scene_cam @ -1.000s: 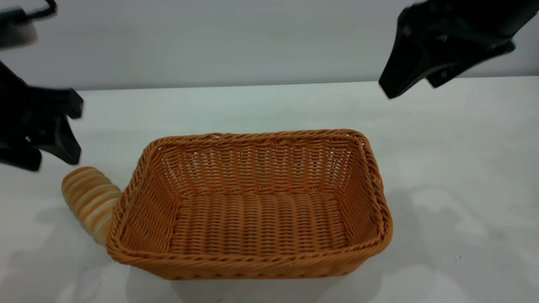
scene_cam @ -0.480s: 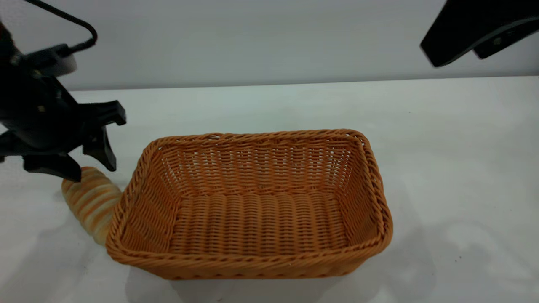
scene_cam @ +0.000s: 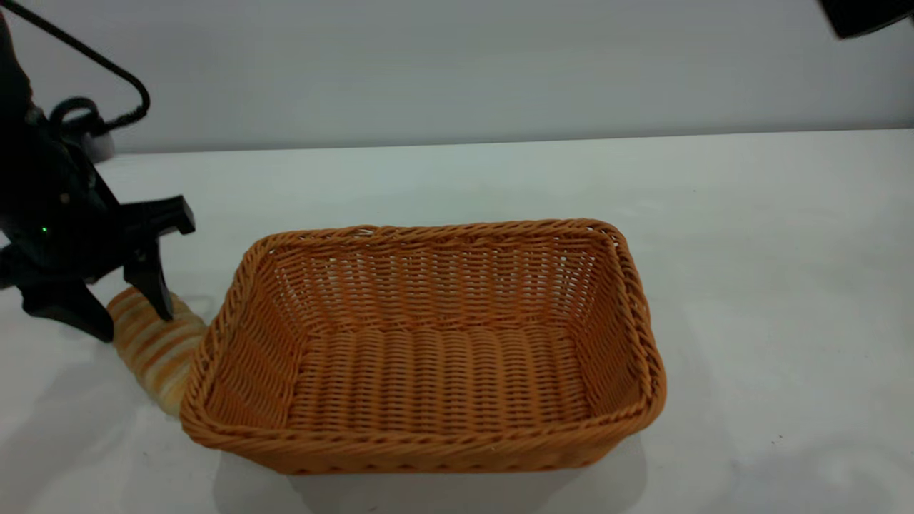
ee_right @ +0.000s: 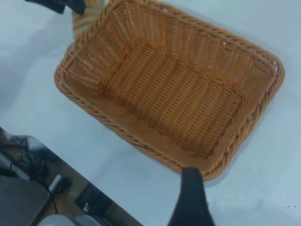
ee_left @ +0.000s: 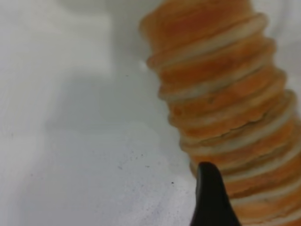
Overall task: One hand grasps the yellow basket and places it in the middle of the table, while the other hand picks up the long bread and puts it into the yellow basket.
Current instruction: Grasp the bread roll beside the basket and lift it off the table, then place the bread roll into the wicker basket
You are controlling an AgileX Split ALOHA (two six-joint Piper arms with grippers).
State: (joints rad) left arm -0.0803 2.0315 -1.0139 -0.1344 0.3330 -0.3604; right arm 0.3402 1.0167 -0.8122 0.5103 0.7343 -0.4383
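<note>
The yellow basket (scene_cam: 428, 350) stands empty and upright in the middle of the table (scene_cam: 750, 250); it also shows in the right wrist view (ee_right: 174, 94). The long bread (scene_cam: 153, 346) lies on the table against the basket's left wall, its near end hidden behind the rim. My left gripper (scene_cam: 128, 314) is open, with one finger on each side of the bread's far end. In the left wrist view one finger (ee_left: 211, 197) sits beside the striped bread (ee_left: 225, 108). My right arm (scene_cam: 864, 14) is high at the top right; one finger (ee_right: 190, 193) shows far above the basket's corner.
The table's edge and the floor with cables (ee_right: 28, 188) show in the right wrist view. A thin black cable (scene_cam: 107, 64) loops above the left arm. A grey wall runs behind the table.
My left gripper has come down and in over the bread's far end, fingers now either side of it. My right arm has risen up and to the right, almost out of the exterior view.
</note>
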